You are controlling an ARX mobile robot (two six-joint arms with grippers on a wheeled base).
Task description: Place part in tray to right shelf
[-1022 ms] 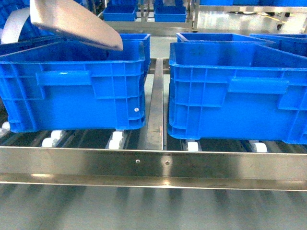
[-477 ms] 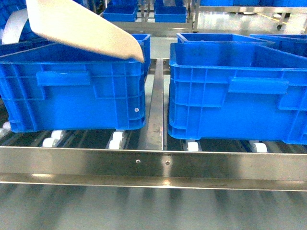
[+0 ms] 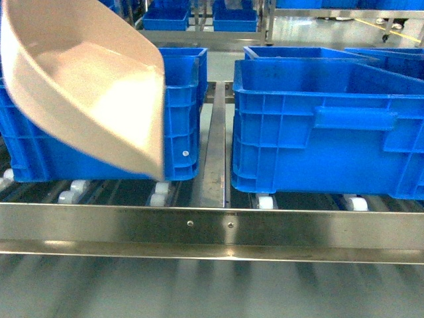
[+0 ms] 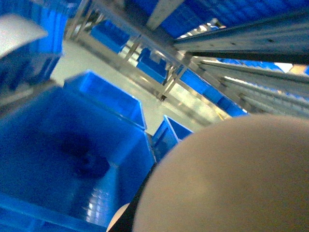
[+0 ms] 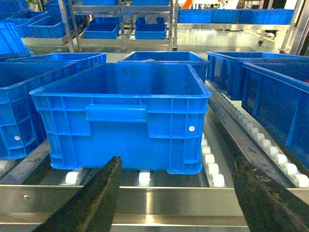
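Cream-beige plastic scoop tray (image 3: 93,99) hangs tilted before the left blue crate (image 3: 182,99), my left grip unseen (right fingers (image 5: 91,203) nearly shut, empty).

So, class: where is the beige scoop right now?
In the head view the scoop hangs at upper left, tilted, in front of the left blue crate.

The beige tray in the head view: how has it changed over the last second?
The tray has swung down and forward, from above the left crate to in front of it, now covering most of that crate's front, its hollow side facing the camera. Both crates and the roller shelf stayed in place.
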